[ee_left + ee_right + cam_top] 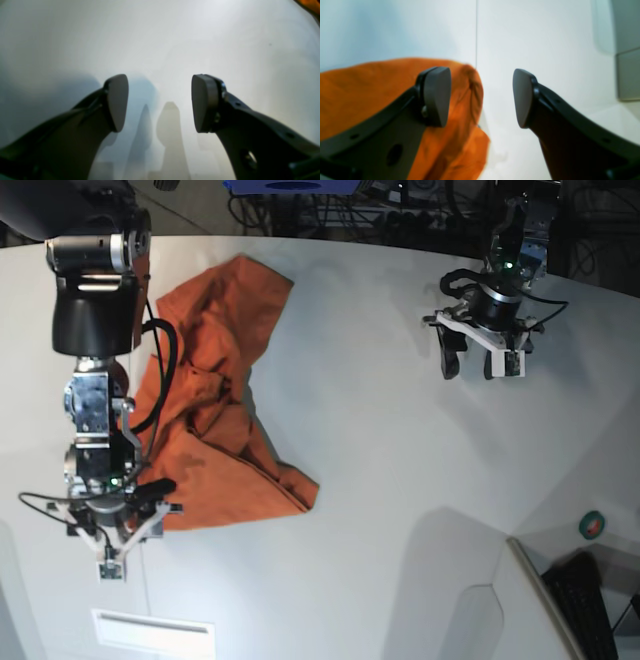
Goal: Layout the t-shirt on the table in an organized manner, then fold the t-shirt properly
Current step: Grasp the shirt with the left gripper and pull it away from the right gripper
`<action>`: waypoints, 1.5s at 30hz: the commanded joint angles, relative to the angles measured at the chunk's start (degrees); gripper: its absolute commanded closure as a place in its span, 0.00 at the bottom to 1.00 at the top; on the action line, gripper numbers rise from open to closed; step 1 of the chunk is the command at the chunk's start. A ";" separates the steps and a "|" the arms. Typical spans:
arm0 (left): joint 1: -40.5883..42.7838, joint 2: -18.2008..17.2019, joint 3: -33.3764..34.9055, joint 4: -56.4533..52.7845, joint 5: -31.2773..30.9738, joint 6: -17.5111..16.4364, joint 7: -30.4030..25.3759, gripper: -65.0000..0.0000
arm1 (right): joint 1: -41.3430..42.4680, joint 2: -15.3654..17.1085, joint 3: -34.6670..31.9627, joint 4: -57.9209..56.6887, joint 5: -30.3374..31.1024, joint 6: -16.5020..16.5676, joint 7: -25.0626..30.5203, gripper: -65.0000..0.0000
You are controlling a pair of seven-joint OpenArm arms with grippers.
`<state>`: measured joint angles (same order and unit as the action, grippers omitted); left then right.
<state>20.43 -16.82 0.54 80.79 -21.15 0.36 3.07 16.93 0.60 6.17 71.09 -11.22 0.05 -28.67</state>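
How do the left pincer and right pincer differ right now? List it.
The left pincer hangs over bare table, far from the t-shirt; the right pincer sits at the t-shirt's edge. In its wrist view the left pincer frames only white tabletop; the right pincer's left finger has orange fabric behind it. Both stand open, holding nothing.

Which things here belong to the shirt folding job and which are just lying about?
Job:
- t-shirt, crumpled, not laid flat
- table
- left gripper, open, over bare table
- right gripper, open, at the shirt's edge

Lying about:
- white plate near the table's front edge
- tape roll off the table
- keyboard off the table
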 commanded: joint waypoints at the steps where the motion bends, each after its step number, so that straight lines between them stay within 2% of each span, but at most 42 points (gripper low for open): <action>1: -0.51 -0.63 -0.23 1.01 0.18 -0.05 -1.27 0.40 | -0.97 -0.12 -0.15 5.61 0.37 0.96 1.46 0.42; 4: -1.39 -0.37 1.09 1.18 0.18 -0.05 -1.27 0.40 | -9.68 -0.12 -0.50 18.19 0.37 2.01 1.46 0.42; 9: -8.07 -0.81 11.82 1.89 2.38 -0.05 -1.27 0.39 | -21.72 -0.12 -0.06 26.36 0.37 2.01 1.46 0.42; 13: -16.25 -0.10 22.54 0.74 18.38 0.12 -1.00 0.39 | -28.05 -0.12 -0.06 29.61 0.37 2.01 1.46 0.42; 15: -20.91 1.65 26.50 -0.31 26.29 0.03 1.90 0.37 | -30.16 -0.12 -0.06 30.84 0.37 2.01 1.46 0.42; 18: -27.24 3.85 30.72 -4.00 34.29 -0.40 7.08 0.22 | -32.36 -0.12 -0.06 32.08 0.37 2.01 1.46 0.42; 20: -31.55 4.82 34.23 -7.96 37.37 -3.39 7.61 0.16 | -33.24 -0.12 -0.06 32.87 0.37 2.01 1.46 0.42; 22: -35.41 5.87 37.05 -12.35 37.81 -7.53 7.61 0.15 | -33.76 -0.12 -0.06 33.66 0.37 2.01 1.46 0.42; 28: -44.65 12.29 42.41 -26.51 38.16 -11.66 7.52 0.15 | -36.31 -0.12 -0.50 35.15 0.37 2.01 1.46 0.42; 30: -47.90 14.84 43.90 -32.05 37.81 -12.27 6.38 0.15 | -36.49 -0.21 -0.50 34.98 0.37 2.01 1.46 0.42; 33: -50.71 18.27 43.90 -38.73 37.81 -12.27 1.28 0.15 | -37.37 -0.21 -0.50 34.98 0.37 2.01 1.46 0.42; 36: -53.44 21.79 43.90 -46.38 37.81 -12.27 -0.65 0.16 | -37.72 -0.21 -0.50 35.06 0.37 2.01 1.46 0.42; 38: -54.75 23.63 43.90 -50.24 37.81 -12.36 -1.53 0.20 | -38.60 -0.21 -0.50 34.89 0.37 2.01 1.46 0.42; 43: -55.28 24.60 43.82 -51.12 37.81 -14.56 -2.94 0.53 | -41.06 -1.35 -2.61 34.98 0.45 2.01 1.46 0.42; 45: -56.07 25.21 43.73 -51.21 37.81 -14.65 -2.94 0.61 | -41.32 -1.96 -4.11 34.62 0.45 2.01 1.46 0.42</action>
<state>-33.54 7.49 44.56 28.69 16.97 -14.94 1.30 -24.91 -1.28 2.02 104.77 -10.59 2.42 -28.69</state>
